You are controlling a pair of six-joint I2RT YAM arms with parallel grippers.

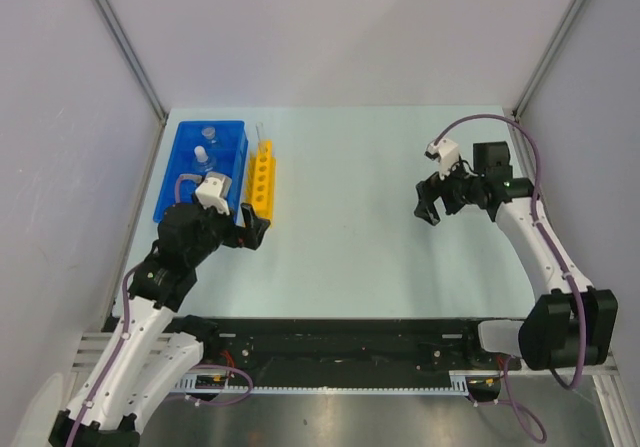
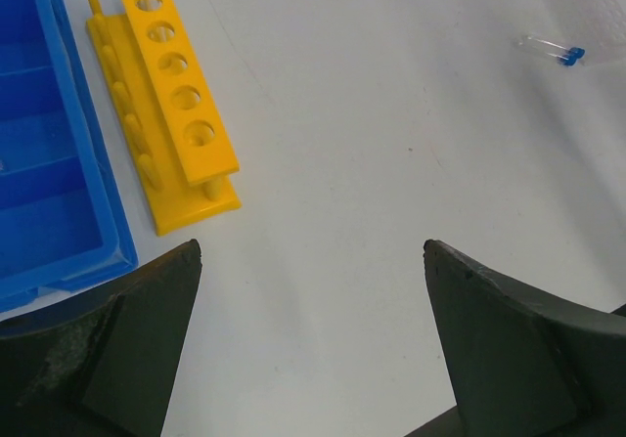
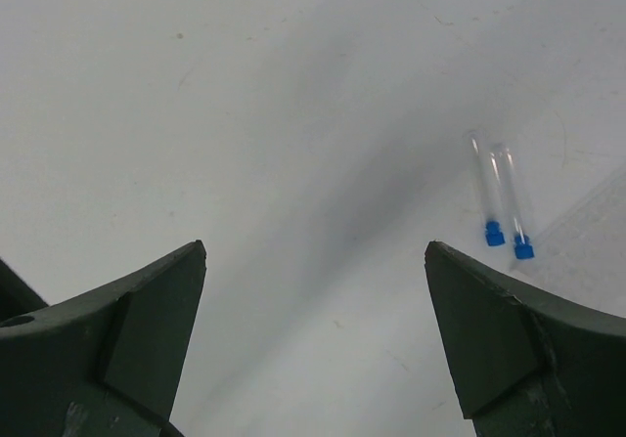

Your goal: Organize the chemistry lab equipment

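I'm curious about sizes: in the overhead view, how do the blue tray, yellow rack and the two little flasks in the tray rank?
1. Blue tray, largest.
2. Yellow rack, shorter and far narrower.
3. The two flasks, smallest; they look alike, so I won't rank them against each other.

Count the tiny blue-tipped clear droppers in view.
2. One tiny blue-tipped clear dropper lies on the white table; the second alongside it, nearer the clear flat slide. Others may be hidden in the blue compartmented plastic tray.
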